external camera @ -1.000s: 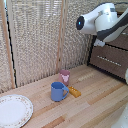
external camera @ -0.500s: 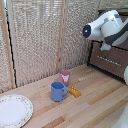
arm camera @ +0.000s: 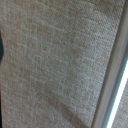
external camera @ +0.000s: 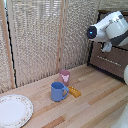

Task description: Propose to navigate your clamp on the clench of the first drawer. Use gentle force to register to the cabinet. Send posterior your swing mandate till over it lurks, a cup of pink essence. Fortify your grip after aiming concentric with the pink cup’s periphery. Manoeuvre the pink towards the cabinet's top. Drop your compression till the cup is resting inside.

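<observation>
Pink cup [external camera: 64, 76]: upright on counter [external camera: 95, 102], well below and away from claw, behind blue mug [external camera: 58, 91]; ungrasped. Claw [external camera: 106, 47]: raised before cabinet [external camera: 112, 60], likely approaching drawer handle; finger spacing cannot be told. Wrist view: drawer front and metal strip.

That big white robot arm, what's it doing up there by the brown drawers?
The bulky white and grey robot arm is up near the dark brown wooden cabinet, by its top drawer front. It is not holding anything that shows here, though how far apart its jaws are cannot be told. The small pale pink cup sits on the light wooden table, behind the blue mug with a handle. A white patterned plate rests nearby.
</observation>
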Robot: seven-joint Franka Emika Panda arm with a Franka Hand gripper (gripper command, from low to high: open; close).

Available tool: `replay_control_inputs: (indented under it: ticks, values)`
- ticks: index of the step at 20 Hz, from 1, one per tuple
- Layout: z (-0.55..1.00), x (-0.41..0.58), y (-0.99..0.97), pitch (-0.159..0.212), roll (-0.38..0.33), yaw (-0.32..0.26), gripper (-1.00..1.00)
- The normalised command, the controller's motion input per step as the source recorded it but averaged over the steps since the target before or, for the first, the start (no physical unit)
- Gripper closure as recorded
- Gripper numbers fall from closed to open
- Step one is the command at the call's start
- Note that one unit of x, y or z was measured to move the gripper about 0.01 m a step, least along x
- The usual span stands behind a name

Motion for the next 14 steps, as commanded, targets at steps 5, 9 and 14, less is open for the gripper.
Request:
replay_control_inputs:
  ticks: [5, 9, 14]
  values:
    - [0.15, 0.101, -0.55, -0.002, 0.012, -0.135, 1.00]
    - [0.22, 0.146, -0.40, -0.002, 0.090, -0.142, 1.00]
    - [0.00, 0.000, -0.02, 0.000, 0.004, 0.001, 1.00]
